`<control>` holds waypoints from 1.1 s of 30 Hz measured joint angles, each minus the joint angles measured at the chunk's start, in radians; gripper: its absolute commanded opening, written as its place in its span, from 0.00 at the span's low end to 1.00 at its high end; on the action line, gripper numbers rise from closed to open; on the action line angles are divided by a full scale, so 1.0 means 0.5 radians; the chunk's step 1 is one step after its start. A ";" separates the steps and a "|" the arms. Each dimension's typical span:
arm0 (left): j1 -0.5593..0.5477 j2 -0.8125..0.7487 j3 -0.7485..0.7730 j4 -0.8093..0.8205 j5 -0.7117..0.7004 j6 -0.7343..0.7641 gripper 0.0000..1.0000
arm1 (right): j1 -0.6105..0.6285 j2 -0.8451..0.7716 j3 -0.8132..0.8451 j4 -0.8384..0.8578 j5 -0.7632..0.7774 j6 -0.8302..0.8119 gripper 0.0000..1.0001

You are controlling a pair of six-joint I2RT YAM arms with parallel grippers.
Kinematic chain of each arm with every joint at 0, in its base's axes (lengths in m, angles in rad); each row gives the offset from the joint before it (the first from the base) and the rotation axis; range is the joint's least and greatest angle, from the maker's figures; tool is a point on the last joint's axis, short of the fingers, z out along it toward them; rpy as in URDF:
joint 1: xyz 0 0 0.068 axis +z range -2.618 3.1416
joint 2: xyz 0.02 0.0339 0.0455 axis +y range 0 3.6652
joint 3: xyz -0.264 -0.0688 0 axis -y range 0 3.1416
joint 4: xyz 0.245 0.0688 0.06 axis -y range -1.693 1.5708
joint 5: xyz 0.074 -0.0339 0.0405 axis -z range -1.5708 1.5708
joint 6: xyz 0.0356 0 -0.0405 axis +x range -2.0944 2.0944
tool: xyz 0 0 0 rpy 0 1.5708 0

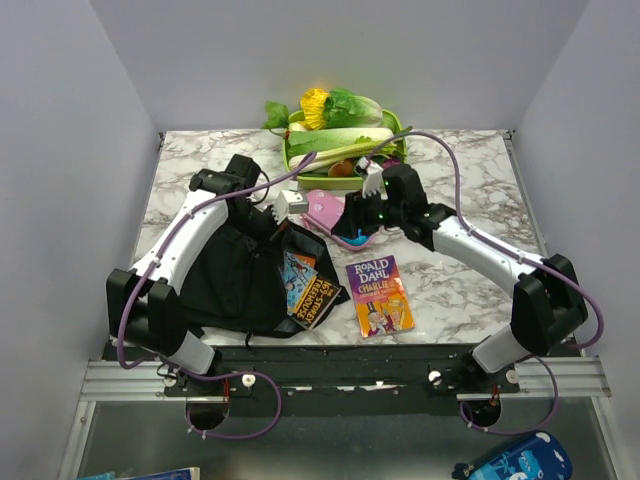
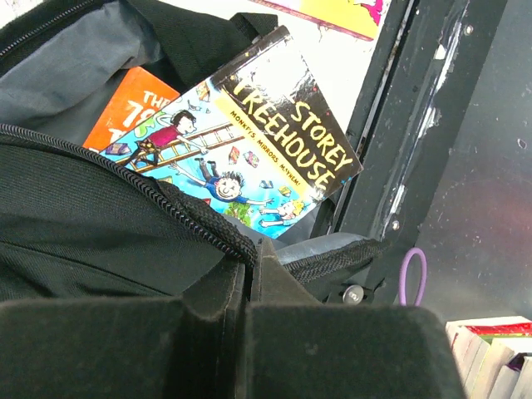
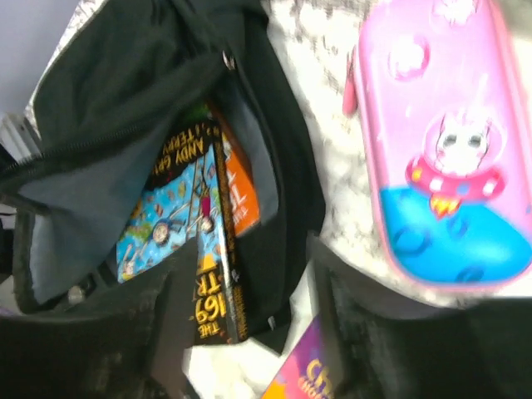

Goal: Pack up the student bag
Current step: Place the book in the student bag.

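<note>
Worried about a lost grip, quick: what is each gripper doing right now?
Left gripper: closed, pinching the zip edge of the bag.
Right gripper: open, holding nothing.

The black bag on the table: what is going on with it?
The left gripper is shut on the bag's zip edge, holding the mouth open. Two books stick out of it. The right gripper hangs open and empty, facing them. A pink pencil case and a Roald Dahl book lie on the table beside the bag, not yet packed.
</note>
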 measured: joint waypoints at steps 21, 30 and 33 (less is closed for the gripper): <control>0.000 0.117 0.329 -0.108 -0.002 0.018 0.00 | 0.323 -0.327 -0.845 0.085 0.146 0.124 0.01; 0.000 0.117 0.327 -0.150 -0.003 0.062 0.00 | 0.400 -0.030 -0.688 0.179 0.090 0.156 0.01; 0.000 0.117 0.327 -0.151 -0.003 0.062 0.00 | 0.412 -0.021 -0.655 0.191 0.096 0.154 0.01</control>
